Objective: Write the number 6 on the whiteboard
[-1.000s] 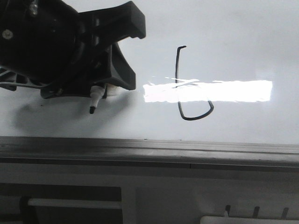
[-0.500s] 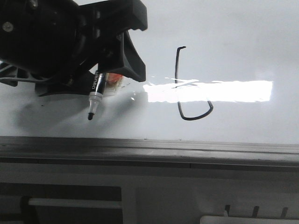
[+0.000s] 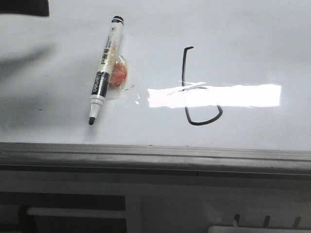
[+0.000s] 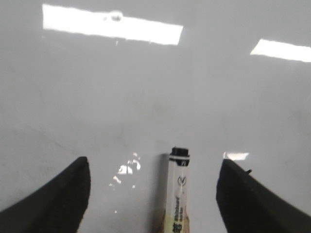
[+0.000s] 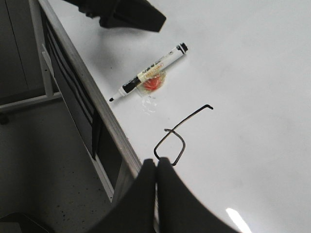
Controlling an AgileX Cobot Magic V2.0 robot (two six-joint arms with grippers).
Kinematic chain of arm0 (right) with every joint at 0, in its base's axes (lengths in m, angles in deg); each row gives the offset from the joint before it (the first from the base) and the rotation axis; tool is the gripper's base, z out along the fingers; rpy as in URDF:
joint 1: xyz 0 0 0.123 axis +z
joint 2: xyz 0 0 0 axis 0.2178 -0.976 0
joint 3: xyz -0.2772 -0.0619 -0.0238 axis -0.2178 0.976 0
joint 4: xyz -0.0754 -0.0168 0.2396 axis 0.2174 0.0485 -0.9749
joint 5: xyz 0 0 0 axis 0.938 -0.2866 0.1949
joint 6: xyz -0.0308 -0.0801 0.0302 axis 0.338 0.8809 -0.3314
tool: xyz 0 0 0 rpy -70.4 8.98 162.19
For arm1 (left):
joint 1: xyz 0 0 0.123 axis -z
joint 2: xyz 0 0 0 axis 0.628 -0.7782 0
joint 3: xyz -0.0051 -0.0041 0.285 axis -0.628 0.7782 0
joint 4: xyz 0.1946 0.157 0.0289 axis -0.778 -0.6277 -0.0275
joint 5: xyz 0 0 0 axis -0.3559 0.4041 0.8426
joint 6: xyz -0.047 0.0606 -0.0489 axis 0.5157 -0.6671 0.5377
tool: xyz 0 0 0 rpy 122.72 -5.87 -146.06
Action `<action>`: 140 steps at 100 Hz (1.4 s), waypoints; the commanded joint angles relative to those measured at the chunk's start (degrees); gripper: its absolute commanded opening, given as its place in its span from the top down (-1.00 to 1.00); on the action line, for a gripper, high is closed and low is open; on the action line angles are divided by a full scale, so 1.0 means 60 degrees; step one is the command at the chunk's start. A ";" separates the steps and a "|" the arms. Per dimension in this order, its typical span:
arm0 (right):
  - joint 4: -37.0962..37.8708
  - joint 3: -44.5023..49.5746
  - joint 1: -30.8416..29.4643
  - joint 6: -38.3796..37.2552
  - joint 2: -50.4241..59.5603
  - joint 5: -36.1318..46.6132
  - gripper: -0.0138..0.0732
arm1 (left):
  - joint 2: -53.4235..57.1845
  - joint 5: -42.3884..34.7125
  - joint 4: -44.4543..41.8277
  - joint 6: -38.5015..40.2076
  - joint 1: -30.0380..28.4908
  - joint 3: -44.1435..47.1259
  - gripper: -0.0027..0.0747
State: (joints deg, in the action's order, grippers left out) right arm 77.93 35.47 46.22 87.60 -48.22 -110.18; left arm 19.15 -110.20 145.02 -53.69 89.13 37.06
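The number 6 (image 3: 185, 73) is a thin black line on the whiteboard (image 3: 243, 39), right of centre in the front view. The black-and-white marker pen (image 3: 104, 68) lies flat on the board to its left, tip toward the grey rail (image 3: 155, 155). My left gripper (image 4: 153, 194) is open above the board (image 4: 146, 87), its fingers wide apart on either side of the pen's cap end (image 4: 179, 184) without touching it. My right gripper (image 5: 156, 162) is shut and empty, over the board's edge near the loop of the 6 (image 5: 189, 117). The pen (image 5: 148, 73) also shows there.
A red-orange blob under clear tape (image 3: 118, 75) sits against the pen. A bright light reflection (image 3: 233, 95) crosses the 6. Below the rail are a white bar (image 3: 73, 212) and a white tray edge (image 3: 257, 228). Speckled floor (image 5: 43, 160) lies beside the board.
My left gripper has let go of the pen and pulled back up and to the left, almost out of the front view. The pen now lies flat on the board.
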 commanded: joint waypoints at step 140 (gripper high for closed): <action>0.3039 0.3045 -0.0029 -0.2434 0.6192 0.0733 0.83 | 0.7104 0.1449 -0.0176 -0.3273 -0.0067 0.4438 0.98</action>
State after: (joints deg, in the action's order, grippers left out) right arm 93.92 54.97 46.22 73.05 -11.71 -109.73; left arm 61.98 -101.87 144.72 -73.35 89.13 64.76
